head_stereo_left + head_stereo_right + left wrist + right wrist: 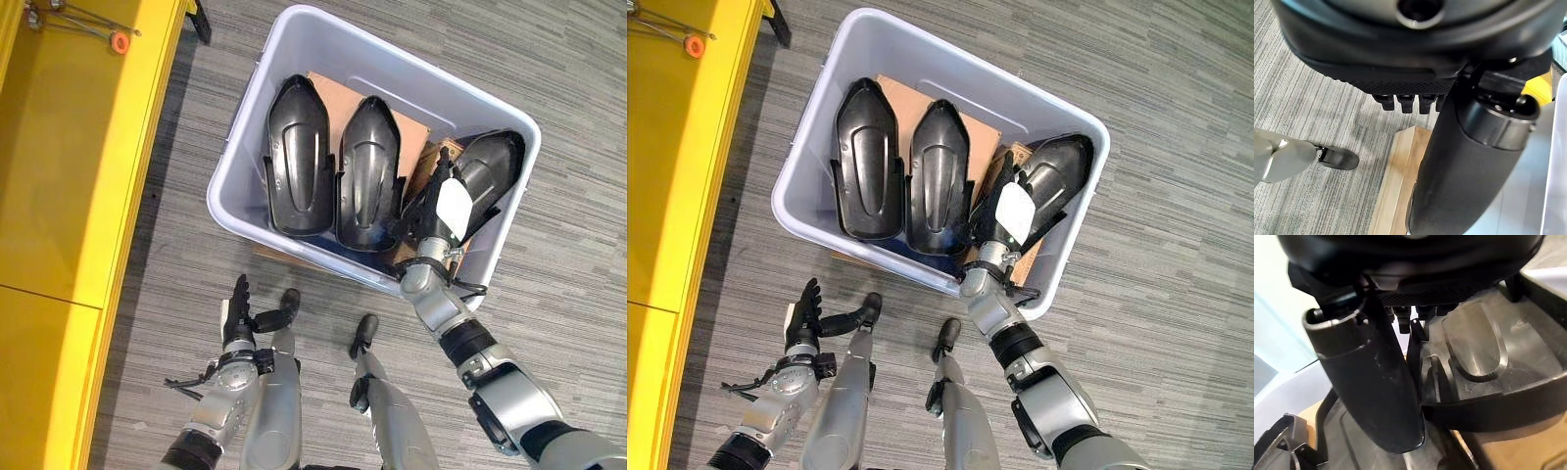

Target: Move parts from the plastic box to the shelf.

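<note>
A pale grey plastic box point(233, 171) stands on the carpet with three black moulded parts in it, lying side by side on cardboard point(331, 96). The left part point(299, 157) and the middle part point(367, 171) lie untouched. My right hand point(448, 209) reaches over the near wall and rests on the lower end of the right part point(493, 160). In the right wrist view its thumb point(1369, 382) lies straight along that part's ribbed edge point(1484, 347), with the fingers not curled round it. My left hand point(238, 315) hangs open above the carpet in front of the box, holding nothing.
A yellow shelf point(59, 147) runs along the left, with thin metal rods and an orange ring point(119, 42) on its far end. A wooden block point(1396, 181) lies under the box's near edge. Striped grey carpet surrounds the box.
</note>
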`<state>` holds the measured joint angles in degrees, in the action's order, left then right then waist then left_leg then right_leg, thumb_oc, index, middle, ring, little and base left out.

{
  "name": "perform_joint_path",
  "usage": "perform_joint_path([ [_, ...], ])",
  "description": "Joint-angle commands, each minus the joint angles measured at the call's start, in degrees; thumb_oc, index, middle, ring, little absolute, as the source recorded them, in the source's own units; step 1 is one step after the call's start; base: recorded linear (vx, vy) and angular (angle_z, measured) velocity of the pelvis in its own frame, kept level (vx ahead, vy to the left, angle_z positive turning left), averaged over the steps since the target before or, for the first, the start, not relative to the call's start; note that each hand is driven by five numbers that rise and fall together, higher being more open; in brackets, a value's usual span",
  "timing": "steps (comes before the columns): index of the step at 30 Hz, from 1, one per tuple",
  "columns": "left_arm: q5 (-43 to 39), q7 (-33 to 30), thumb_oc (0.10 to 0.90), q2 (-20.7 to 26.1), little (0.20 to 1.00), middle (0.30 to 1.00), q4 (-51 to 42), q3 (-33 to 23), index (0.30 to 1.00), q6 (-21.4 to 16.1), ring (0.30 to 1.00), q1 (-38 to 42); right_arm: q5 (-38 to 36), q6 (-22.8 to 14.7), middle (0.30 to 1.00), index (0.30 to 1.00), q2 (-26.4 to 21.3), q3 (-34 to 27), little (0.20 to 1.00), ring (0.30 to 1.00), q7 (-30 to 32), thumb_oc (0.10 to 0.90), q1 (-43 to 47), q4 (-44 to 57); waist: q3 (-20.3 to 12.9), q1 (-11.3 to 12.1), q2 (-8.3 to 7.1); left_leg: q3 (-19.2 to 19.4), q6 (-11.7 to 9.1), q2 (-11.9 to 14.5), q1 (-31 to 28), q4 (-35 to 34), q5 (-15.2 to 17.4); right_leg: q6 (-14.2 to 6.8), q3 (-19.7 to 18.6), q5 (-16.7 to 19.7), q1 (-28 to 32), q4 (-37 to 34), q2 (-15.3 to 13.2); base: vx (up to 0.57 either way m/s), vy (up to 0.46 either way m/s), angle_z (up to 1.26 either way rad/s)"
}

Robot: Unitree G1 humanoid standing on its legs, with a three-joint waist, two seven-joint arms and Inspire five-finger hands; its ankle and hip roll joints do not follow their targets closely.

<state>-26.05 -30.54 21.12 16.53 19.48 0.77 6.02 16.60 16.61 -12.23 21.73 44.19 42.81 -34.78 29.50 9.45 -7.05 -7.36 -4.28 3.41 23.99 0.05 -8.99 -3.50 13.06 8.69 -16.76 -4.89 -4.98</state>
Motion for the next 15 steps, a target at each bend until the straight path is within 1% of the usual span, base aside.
perform_joint_path([
  [1,3.03,0.1,0.9,-0.71,1.0,1.0,-3.27,-1.04,1.0,-4.07,1.0,-1.43,4.98,-0.38,1.0,1.0,-6.39,-1.91,1.0,1.0,3.86,0.9,1.83,4.2,-0.57,-1.49,0.13,0.24,1.61,0.82,-0.9,4.07,5.35,-6.68,-1.09,-2.84,1.24,1.97,-5.81,0.0,0.0,0.0],
  [11,3.44,0.27,0.9,-1.24,1.0,1.0,-2.41,-1.04,1.0,-3.5,1.0,-1.14,7.69,-0.2,1.0,1.0,-6.9,-2.97,1.0,1.0,3.71,0.9,-2.13,10.02,-0.89,-2.23,-0.85,0.33,1.66,0.93,-1.13,4.08,5.54,-6.74,-1.12,-2.88,1.41,2.01,-5.84,0.0,0.0,0.0],
  [15,3.39,-0.13,0.9,-1.6,1.0,1.0,-2.09,-1.28,1.0,-3.1,1.0,-1.47,5.94,-1.21,1.0,1.0,-5.97,-3.93,1.0,1.0,3.74,0.9,-4.67,12.82,-0.94,-2.64,-1.29,0.43,1.68,1.06,-1.12,4.14,5.53,-6.72,-1.35,-2.88,1.38,2.05,-5.88,0.0,0.0,0.0],
])
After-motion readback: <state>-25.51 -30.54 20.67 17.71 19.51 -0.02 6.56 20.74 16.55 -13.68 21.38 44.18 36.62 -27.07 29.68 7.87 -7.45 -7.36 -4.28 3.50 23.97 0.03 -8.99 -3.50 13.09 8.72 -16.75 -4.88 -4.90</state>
